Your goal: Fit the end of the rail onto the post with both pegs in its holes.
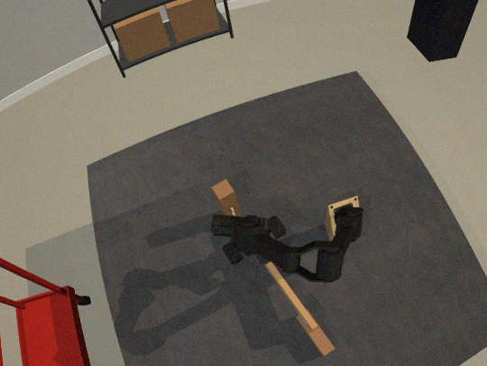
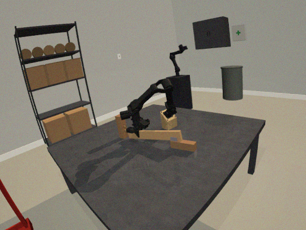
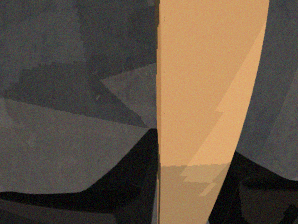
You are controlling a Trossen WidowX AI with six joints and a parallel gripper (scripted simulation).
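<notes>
At the bottom of the wrist view, the rail [image 1: 293,297] [image 2: 160,135] [image 3: 207,90] is gripped by the claw [image 2: 134,133] [image 3: 173,135]. At the exterior view's centre, its far end is seated at the footboard block [image 1: 322,341] [image 2: 183,145]; its near end slopes low. Farther left, the post [image 1: 227,198] [image 2: 122,127] is seen with a peg [image 1: 233,211] exposed; lifting, fitting, levelling and release are left.
</notes>
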